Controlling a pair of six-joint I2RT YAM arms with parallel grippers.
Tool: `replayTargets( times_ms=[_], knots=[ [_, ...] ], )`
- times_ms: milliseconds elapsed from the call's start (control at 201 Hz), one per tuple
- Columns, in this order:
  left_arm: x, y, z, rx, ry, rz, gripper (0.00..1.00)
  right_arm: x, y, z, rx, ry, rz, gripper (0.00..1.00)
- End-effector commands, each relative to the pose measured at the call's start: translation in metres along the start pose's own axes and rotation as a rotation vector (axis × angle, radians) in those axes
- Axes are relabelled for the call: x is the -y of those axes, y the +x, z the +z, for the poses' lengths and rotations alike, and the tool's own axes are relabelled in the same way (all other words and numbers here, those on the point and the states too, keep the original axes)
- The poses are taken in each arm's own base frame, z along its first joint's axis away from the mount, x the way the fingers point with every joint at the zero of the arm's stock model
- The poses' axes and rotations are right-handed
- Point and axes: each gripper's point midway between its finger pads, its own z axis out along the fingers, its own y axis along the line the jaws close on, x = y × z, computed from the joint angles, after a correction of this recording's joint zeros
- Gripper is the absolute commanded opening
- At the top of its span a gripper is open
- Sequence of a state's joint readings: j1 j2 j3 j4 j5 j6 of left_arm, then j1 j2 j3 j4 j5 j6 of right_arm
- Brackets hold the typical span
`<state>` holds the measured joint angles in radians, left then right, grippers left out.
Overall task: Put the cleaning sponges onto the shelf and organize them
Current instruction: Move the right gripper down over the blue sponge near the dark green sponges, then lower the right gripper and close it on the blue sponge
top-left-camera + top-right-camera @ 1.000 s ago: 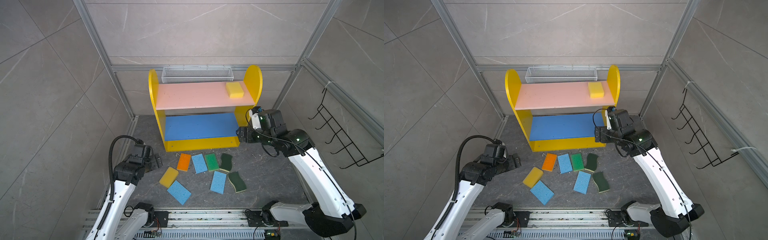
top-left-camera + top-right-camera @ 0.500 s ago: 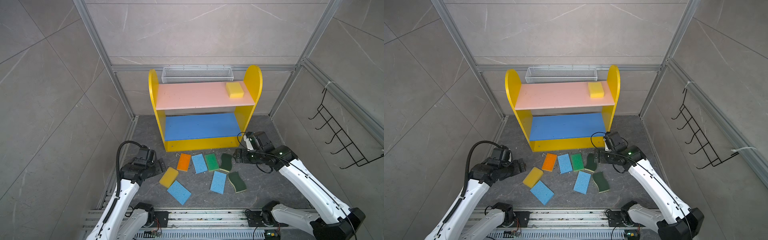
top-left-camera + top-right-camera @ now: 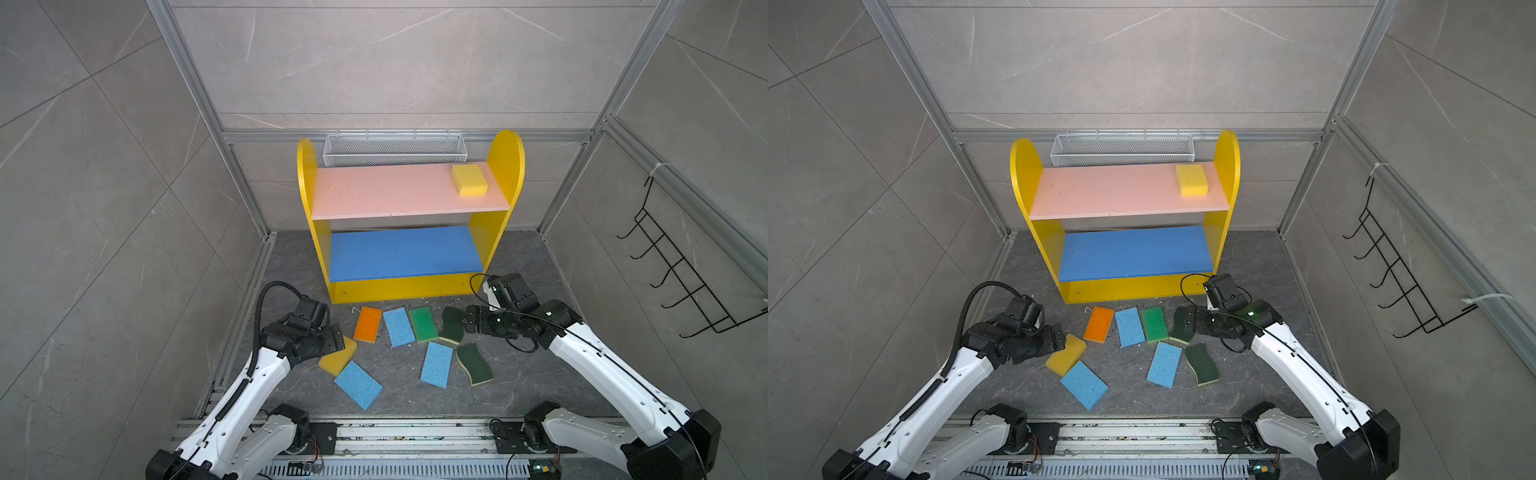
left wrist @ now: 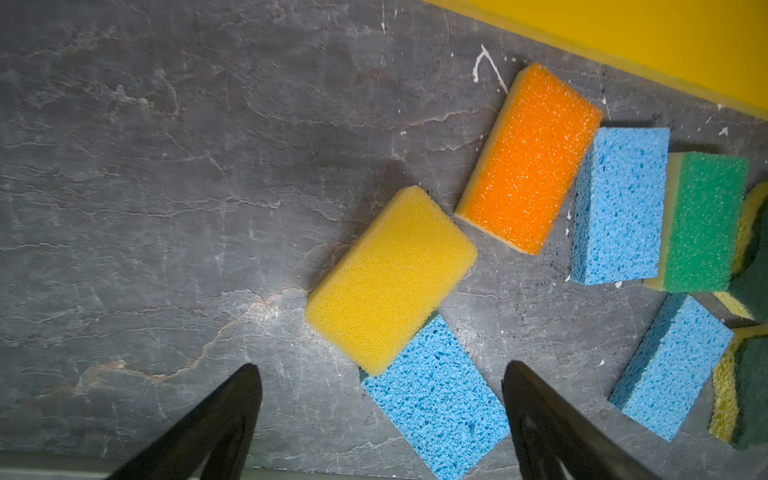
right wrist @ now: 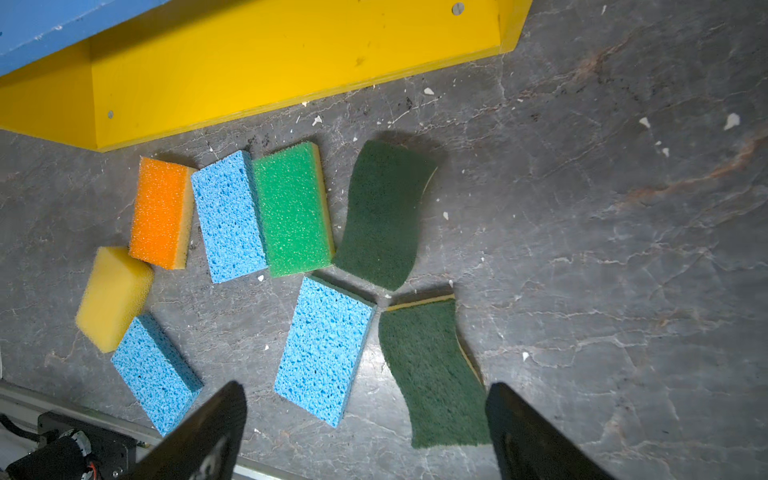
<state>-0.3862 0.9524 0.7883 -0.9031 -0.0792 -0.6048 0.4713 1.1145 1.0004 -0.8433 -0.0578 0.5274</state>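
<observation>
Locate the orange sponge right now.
In both top views the orange sponge lies on the floor in front of the shelf, leftmost in the row, a light blue sponge right of it.

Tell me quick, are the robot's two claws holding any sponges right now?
Black-fingered left gripper: open, holding nothing.
Black-fingered right gripper: open, holding nothing.

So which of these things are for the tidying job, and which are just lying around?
For the job: shelf; shelved yellow sponge; loose yellow sponge; orange sponge; bright green sponge; three light blue sponges; two dark green wavy sponges.
Just lying about: white mesh basket; black wire hook rack.
</observation>
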Motion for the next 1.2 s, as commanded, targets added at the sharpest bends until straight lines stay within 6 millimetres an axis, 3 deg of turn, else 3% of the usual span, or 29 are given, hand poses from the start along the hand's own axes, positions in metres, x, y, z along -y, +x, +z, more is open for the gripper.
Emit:
replayTargets(
  times_ms=[0,269,458,981,1190],
  knots=[
    [0.005,-0.003,0.004,0.024,-0.001,-0.023,0.93,-0.004,0.007,0.005,-0.014,-0.036,0.038,0.92],
    [0.01,0.002,0.009,0.029,-0.008,-0.019,0.93,-0.008,0.044,0.025,-0.086,-0.041,0.107,0.91],
    [0.018,0.008,0.015,0.016,0.017,-0.002,0.93,-0.025,0.075,0.04,-0.127,-0.024,0.081,0.91],
    [0.043,0.01,0.015,0.059,0.077,0.026,0.93,-0.056,0.125,0.081,-0.15,0.14,0.104,0.93],
    [0.044,0.005,0.007,0.085,0.088,0.053,0.93,-0.058,0.137,0.095,-0.163,0.209,0.131,0.98]
  ],
)
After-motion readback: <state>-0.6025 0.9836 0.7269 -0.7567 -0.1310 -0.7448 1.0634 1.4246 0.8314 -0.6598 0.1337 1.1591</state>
